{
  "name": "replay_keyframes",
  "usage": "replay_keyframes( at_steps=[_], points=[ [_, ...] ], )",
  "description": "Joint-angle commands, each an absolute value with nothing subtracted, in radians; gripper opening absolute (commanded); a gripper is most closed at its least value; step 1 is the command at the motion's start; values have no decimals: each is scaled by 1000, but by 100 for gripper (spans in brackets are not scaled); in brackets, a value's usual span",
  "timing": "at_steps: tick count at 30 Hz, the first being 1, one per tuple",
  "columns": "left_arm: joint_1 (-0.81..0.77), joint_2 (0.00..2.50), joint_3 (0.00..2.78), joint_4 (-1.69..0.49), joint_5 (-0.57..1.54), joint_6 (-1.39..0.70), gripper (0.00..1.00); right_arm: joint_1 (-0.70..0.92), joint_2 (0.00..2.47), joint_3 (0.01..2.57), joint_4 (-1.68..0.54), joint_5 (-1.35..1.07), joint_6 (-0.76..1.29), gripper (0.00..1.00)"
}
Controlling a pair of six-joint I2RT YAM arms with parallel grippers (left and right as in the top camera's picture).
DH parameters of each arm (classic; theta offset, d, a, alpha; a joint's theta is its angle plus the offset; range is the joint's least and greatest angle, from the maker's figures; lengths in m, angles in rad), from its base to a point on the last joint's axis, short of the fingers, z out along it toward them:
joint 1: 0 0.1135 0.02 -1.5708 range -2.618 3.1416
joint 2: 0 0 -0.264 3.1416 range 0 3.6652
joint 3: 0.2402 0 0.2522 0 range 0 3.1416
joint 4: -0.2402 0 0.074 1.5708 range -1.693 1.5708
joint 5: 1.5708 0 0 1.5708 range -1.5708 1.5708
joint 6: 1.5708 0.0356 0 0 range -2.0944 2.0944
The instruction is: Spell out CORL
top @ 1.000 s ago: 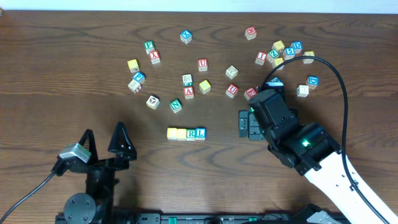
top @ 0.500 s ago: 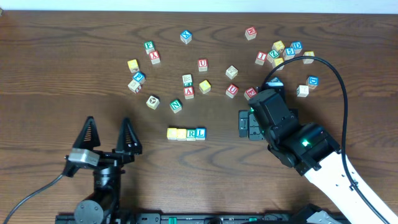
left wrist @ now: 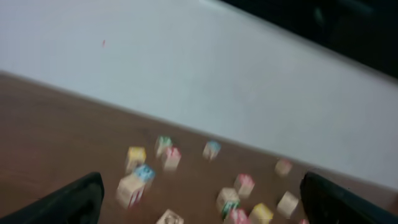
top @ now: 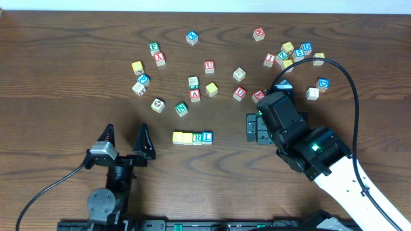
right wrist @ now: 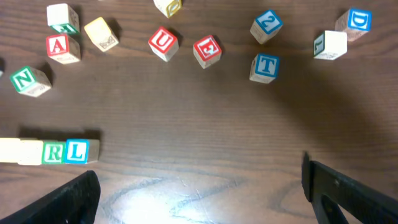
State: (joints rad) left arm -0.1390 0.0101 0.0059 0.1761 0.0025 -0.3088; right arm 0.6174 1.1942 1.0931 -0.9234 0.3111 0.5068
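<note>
Between the two hands, in the overhead view, a row of four cubes (top: pixel 192 137) is laid on the counter (top: pixel 64 77), each cube touching the next: two yellow cubes (top: pixel 178 136), then the R cube (top: pixel 198 137) and the L cube (top: pixel 207 136). The row is found just to the right of the left hand (top: pixel 126 128) and level with its fingertips. It is set well apart from the right hand (top: pixel 255 129), on that hand's left. The left hand's fingers are spread wide and nothing is held. A green N cube (top: pixel 182 109) is placed just beyond the row, and other cubes are scattered farther off.

At the left wrist, everything is blurred. The left hand (left wrist: pixel 199 186) is seen with its fingers (left wrist: pixel 68 199) at opposite edges, wide apart, and loose cubes are made out ahead of it.

At the right wrist, the right hand (right wrist: pixel 200 174) is likewise shown wide and empty. The R cube (right wrist: pixel 53 152) and L cube (right wrist: pixel 76 151) are seen far to its left, and the green N cube (right wrist: pixel 31 79) is seen beyond them.
</note>
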Motion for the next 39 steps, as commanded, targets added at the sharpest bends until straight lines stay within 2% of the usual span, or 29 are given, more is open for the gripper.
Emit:
replay_keyframes(
  at_steps=[1, 11, 39],
  points=[
    [-134, 1, 4, 137, 16, -289, 99, 624, 1198, 1109, -925, 323, 500, 99],
    [-134, 1, 4, -75, 16, -289, 99, 624, 1198, 1109, -925, 323, 500, 99],
    [-134, 4, 4, -72, 15, -289, 99, 624, 1198, 1109, -925, 323, 500, 99]
  ],
)
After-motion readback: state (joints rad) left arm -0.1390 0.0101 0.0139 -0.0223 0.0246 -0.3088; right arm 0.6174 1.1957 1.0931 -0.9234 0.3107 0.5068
